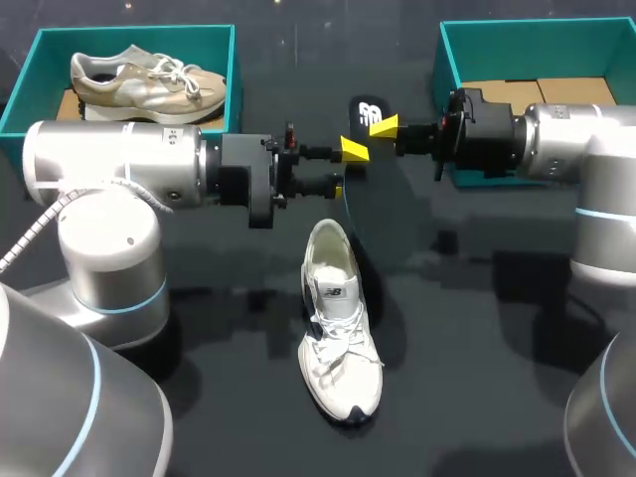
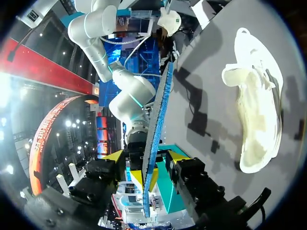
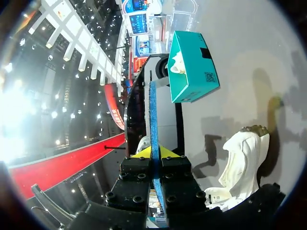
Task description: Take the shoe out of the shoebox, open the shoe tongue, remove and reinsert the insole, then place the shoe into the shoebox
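A white sneaker lies on the dark table, its toe toward the front edge and its mouth open. Above its heel hangs the dark insole, held flat. My right gripper is shut on the insole's far end, and the blue edge runs out from between its fingers. My left gripper straddles the same insole from the opposite side. It is open, with a gap between each finger and the insole.
A teal shoebox at the back left holds a beige sneaker. A second teal shoebox at the back right, behind my right arm, has cardboard in its bottom.
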### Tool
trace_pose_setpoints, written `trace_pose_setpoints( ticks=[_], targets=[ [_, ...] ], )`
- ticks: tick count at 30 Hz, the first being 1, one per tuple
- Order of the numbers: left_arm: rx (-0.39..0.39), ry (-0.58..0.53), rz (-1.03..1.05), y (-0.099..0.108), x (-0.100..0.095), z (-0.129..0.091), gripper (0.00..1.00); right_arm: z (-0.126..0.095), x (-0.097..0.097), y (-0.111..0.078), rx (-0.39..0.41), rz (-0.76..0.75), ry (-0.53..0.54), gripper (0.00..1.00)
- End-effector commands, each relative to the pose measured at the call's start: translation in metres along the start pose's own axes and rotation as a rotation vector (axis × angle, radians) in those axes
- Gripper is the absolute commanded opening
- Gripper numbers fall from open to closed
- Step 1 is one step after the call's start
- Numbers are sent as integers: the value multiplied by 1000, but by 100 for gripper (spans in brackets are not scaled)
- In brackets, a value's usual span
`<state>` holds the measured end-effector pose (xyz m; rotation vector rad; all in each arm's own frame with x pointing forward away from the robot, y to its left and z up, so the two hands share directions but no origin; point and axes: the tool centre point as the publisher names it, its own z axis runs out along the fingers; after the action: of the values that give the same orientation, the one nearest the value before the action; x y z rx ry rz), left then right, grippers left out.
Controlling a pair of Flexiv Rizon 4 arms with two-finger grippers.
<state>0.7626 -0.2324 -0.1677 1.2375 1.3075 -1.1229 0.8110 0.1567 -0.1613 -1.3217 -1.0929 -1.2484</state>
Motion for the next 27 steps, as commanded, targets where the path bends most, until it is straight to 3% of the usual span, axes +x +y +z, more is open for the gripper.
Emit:
trace_pose_setpoints(
  ticks=[1, 9, 15, 16, 17, 25, 27],
  targets=[
    [-4, -1, 0, 2, 1, 8, 44, 7, -3, 2, 5, 7, 1, 0],
    [-7, 5, 1, 2, 2, 11, 39, 13, -5, 4, 16, 14, 10, 0],
    [-13, 16, 1, 2, 3, 14, 20, 15, -5, 5, 20, 17, 11, 0],
    [-13, 17, 1, 2, 3, 14, 13, 15, -5, 5, 20, 17, 11, 0],
    [-14, 17, 1, 2, 3, 14, 0, 15, -5, 5, 20, 17, 10, 0],
    [-18, 21, 2, 1, 4, 12, 0, 13, -5, 4, 10, 14, 20, 0],
    [-19, 22, 4, 1, 4, 9, 0, 11, -4, 2, 5, 9, 26, 59]
  ],
)
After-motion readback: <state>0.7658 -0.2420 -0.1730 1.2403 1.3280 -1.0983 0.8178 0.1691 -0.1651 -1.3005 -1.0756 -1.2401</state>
